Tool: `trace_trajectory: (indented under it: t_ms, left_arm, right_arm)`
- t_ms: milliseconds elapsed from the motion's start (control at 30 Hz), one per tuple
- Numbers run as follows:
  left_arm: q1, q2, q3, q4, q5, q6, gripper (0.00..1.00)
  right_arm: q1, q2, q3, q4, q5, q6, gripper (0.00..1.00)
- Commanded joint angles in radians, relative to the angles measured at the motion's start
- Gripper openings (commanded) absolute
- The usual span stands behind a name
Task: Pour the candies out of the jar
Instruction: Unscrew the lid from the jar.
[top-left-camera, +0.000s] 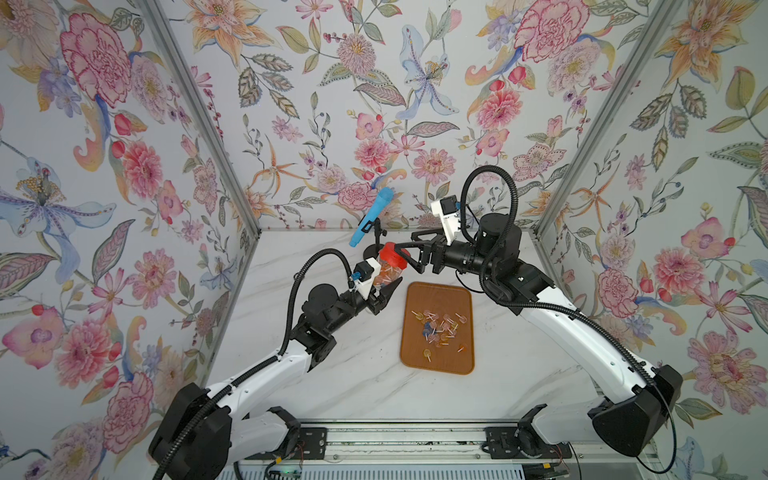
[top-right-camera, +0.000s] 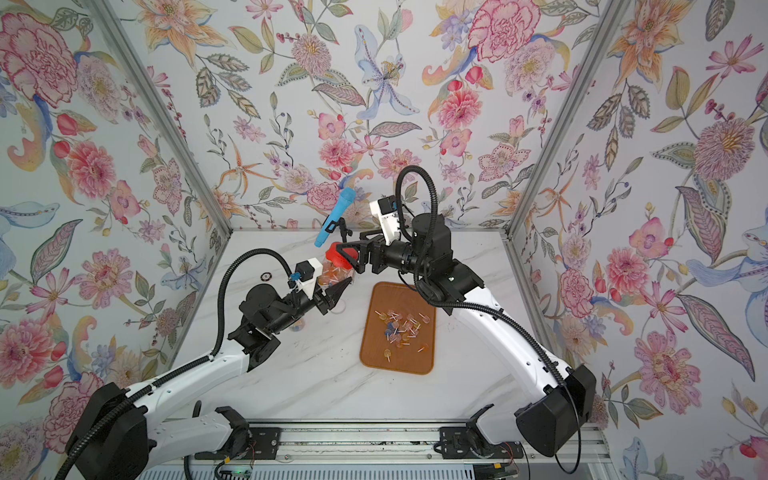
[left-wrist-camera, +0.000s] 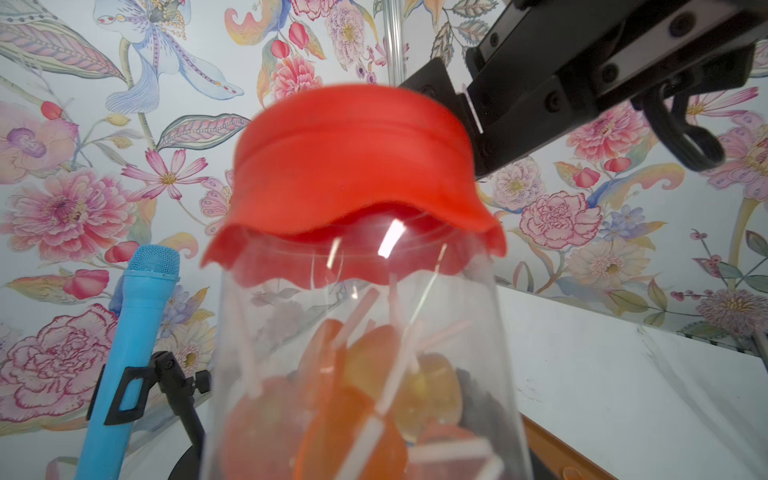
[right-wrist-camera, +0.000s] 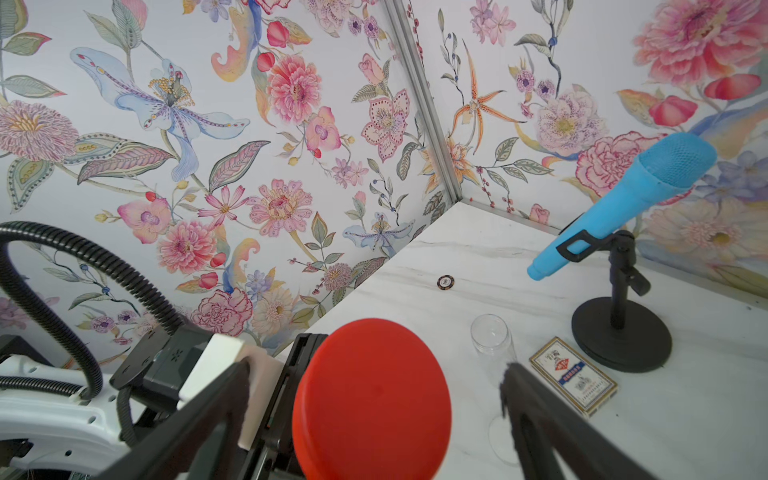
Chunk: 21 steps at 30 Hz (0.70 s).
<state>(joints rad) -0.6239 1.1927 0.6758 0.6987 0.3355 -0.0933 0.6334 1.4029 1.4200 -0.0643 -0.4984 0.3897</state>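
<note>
Candies (top-left-camera: 438, 328): small lollipops in orange, pink, yellow and blue, in two lots. One lot lies scattered on the tray. The other sits inside the jar, seen through its clear wall.

Table (top-left-camera: 332, 374): white marbled top, bearing the items below.

Left gripper (top-left-camera: 384, 289): clenched on the jar's body. It holds the jar tilted above the table, near the tray's far left corner.

Right gripper (right-wrist-camera: 372, 378): jaws released and spread wide to either side of the lid, with a gap on each side in the right wrist view.

Tray (top-left-camera: 436, 297): brown, with rounded corners, flat on the table between the arms.

Microphone (top-left-camera: 372, 216): blue, clipped aslant in a black stand (right-wrist-camera: 619, 332) at the back of the table, behind the jar.

Jar (left-wrist-camera: 469, 340): clear, with the lid end raised.

Lid (left-wrist-camera: 353, 166): red with a wavy skirt, seated on the jar's mouth.

Glass (right-wrist-camera: 490, 336): clear, on the table near the stand.

Card box (right-wrist-camera: 573, 376): lying flat just beside the stand's base.

Chip (right-wrist-camera: 445, 282): dark and round, alone on the table, well apart from the rest.
</note>
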Motion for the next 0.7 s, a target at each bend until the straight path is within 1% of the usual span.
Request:
trace_trajectory:
  t_ms: [0, 233, 333, 400, 433, 500, 600, 633, 667]
  left_arm:
    - [-0.022, -0.019, -0.007, -0.003, -0.108, 0.070, 0.00]
    - [-0.042, -0.022, -0.010, -0.017, -0.154, 0.111, 0.00]
    - [-0.043, -0.028, -0.013, -0.017, -0.161, 0.116, 0.00]
    - [-0.043, -0.032, -0.018, -0.012, -0.166, 0.116, 0.00]
    - [-0.043, -0.034, -0.020, -0.007, -0.168, 0.113, 0.00]
    - [-0.043, -0.037, -0.024, -0.001, -0.159, 0.106, 0.00]
    - [-0.042, -0.047, -0.027, 0.017, -0.110, 0.091, 0.00]
    - [-0.040, -0.051, -0.024, 0.023, -0.070, 0.084, 0.00]
    - [-0.034, -0.054, -0.020, 0.031, -0.008, 0.071, 0.00]
  right_arm:
    - [0.038, 0.048, 0.039, -0.029, 0.072, 0.072, 0.94]
    - [0.062, 0.118, 0.080, -0.045, 0.103, 0.113, 0.85]
    - [0.061, 0.129, 0.079, -0.026, 0.092, 0.130, 0.71]
    - [0.061, 0.133, 0.086, -0.025, 0.077, 0.128, 0.64]
    - [0.061, 0.133, 0.086, -0.023, 0.067, 0.124, 0.60]
    - [0.061, 0.130, 0.083, -0.015, 0.045, 0.110, 0.56]
    - [0.049, 0.118, 0.067, 0.031, -0.051, 0.074, 0.52]
    - [0.039, 0.114, 0.062, 0.053, -0.103, 0.055, 0.49]
    - [0.028, 0.109, 0.057, 0.079, -0.181, 0.034, 0.48]
